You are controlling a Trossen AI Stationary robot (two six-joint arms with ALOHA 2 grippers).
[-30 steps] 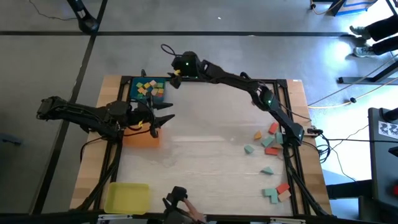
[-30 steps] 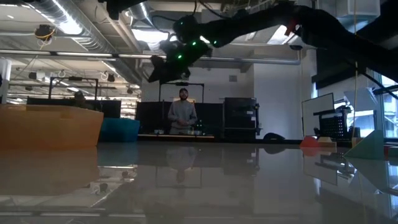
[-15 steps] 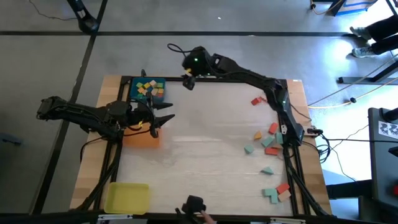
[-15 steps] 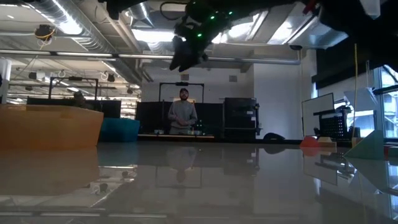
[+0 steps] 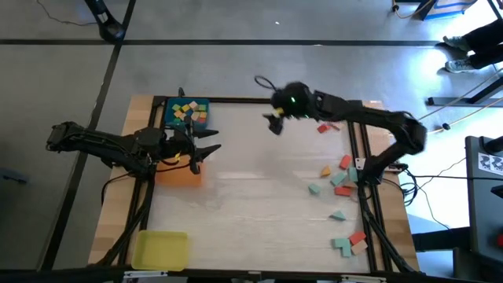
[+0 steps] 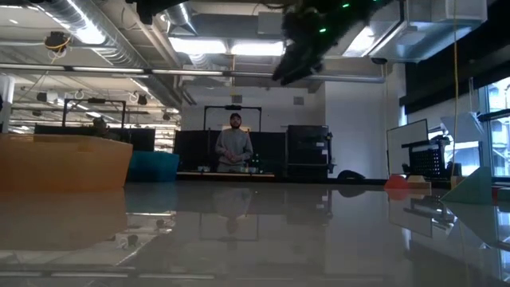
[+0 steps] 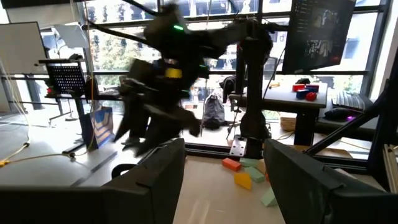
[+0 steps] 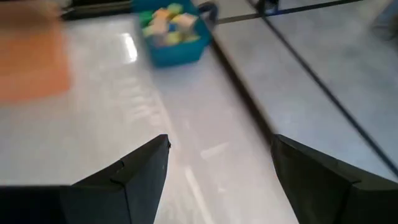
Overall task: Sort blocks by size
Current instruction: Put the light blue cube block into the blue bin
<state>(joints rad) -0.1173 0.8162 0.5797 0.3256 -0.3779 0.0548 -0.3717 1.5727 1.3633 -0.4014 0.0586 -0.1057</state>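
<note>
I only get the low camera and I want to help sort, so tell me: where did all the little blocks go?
Observer: Many sit inside the blue tray at the table's far left corner.
Operator: Are any left outside?
Observer: Yes, loose blocks lie scattered along the right edge.
Operator: Is that arm up high carrying one?
Observer: No, the right gripper is open and empty.
Operator: And the other arm?
Observer: The left gripper waits open over the orange tray.
</note>
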